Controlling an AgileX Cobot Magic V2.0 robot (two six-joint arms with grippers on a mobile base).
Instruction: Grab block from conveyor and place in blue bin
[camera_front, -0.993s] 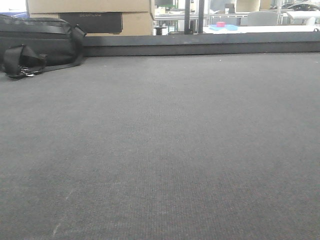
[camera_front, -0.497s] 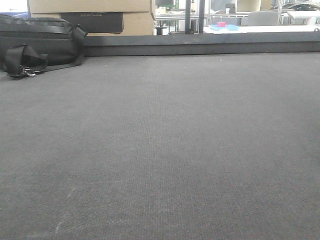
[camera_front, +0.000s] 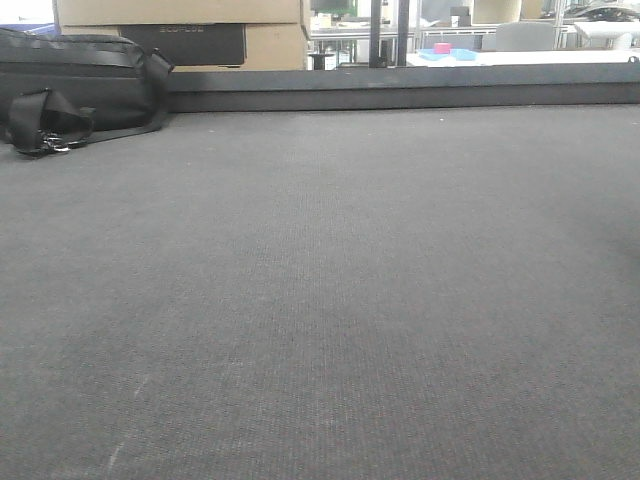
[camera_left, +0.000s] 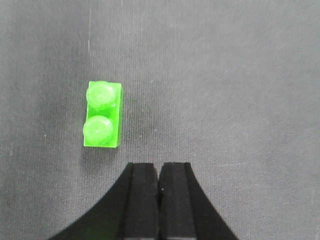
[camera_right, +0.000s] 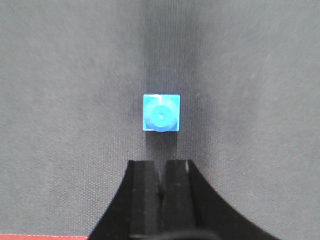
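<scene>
The dark grey woven conveyor belt (camera_front: 330, 280) fills the front view, with its low dark rim (camera_front: 400, 92) at the back. No block or gripper shows there. In the left wrist view a bright green two-stud block (camera_left: 103, 114) lies on the belt, ahead and left of my left gripper (camera_left: 159, 167), which is shut and empty. In the right wrist view a small blue one-stud block (camera_right: 161, 113) lies on the belt straight ahead of my right gripper (camera_right: 161, 164), which is shut and empty. The blue bin is out of view.
A black bag with a strap (camera_front: 70, 90) lies at the belt's far left. Cardboard boxes (camera_front: 180, 25) stand behind the rim. A red strip (camera_right: 40, 237) shows at the bottom left of the right wrist view.
</scene>
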